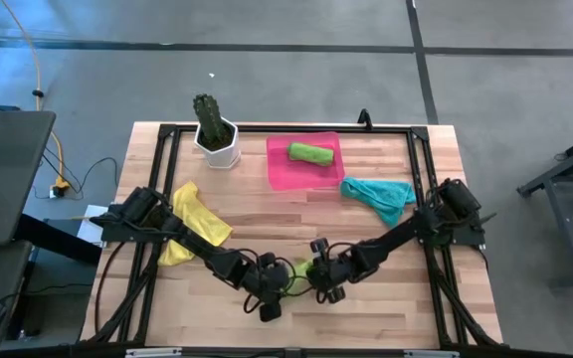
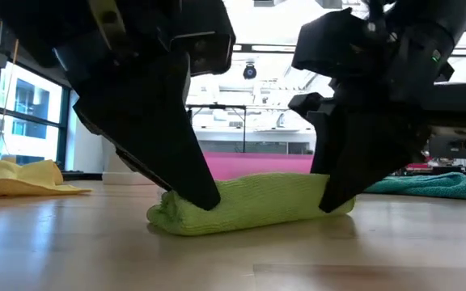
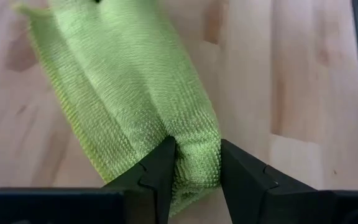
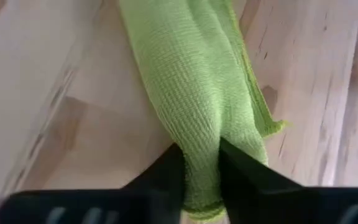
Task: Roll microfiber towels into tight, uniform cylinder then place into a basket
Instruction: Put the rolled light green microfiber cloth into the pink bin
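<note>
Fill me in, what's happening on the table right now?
Both arms are working one lime towel at the table's front edge. The left claw is shut on one end of the roll, the right claw pinches the other end, and the roll lies on the wood. One rolled green towel is already in the pink basket. A yellow towel and a teal towel lie unrolled on the table, next to a potted cactus.

Looking like a robotics lab or open-plan test space: wooden desk (image 1: 386,298) sitting in a black frame rig (image 1: 296,129) on grey concrete floor (image 1: 267,80), yellow cable (image 1: 40,70) trailing beyond the jaws, big windows (image 2: 23,113) and bright ceiling lighting (image 2: 265,16) showing behind them.
</note>
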Controlling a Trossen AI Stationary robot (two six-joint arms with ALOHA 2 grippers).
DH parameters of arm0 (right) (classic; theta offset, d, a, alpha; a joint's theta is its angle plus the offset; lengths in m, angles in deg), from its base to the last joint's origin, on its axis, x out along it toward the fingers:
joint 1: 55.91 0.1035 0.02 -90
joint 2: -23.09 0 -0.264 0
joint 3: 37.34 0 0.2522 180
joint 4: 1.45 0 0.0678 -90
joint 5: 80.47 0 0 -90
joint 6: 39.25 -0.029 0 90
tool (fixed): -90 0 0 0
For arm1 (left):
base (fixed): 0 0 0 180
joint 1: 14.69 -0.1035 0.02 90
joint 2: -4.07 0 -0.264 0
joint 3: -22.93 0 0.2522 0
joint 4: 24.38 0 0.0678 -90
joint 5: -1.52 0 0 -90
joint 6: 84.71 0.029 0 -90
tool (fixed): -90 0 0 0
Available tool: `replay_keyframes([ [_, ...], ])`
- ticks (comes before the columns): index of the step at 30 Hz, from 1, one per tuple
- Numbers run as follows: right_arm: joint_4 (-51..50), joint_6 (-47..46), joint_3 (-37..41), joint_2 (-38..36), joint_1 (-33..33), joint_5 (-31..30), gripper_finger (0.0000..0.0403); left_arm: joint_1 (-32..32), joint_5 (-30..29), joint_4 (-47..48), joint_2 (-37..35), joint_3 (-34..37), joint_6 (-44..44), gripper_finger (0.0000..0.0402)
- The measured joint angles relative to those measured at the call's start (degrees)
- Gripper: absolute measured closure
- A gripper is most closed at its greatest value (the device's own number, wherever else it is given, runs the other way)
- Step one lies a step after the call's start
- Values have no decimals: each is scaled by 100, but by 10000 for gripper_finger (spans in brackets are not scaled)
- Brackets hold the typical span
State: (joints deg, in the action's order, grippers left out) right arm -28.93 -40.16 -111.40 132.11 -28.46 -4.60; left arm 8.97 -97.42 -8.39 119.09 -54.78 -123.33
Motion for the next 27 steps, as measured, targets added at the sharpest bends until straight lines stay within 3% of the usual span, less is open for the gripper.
replay_keyframes([
  [3,3,-169,-3,-5,-92,337,388,6,191,51,14,-114,344,293],
  [7,4,-663,-3,-12,-351,1393,384,15,202,457,27,-340,644,293],
  [13,10,-1114,-2,-3,-773,2606,386,13,-53,2250,27,-958,905,293],
  [17,-9,-1365,25,6,-1033,3264,387,4,-273,4220,39,-1366,722,293],
  [21,-32,-1616,32,20,-1303,3823,387,30,-384,5436,14,-1756,441,293],
  [27,-18,-1999,44,30,-1670,4422,386,220,-497,5903,17,-2269,427,293],
])
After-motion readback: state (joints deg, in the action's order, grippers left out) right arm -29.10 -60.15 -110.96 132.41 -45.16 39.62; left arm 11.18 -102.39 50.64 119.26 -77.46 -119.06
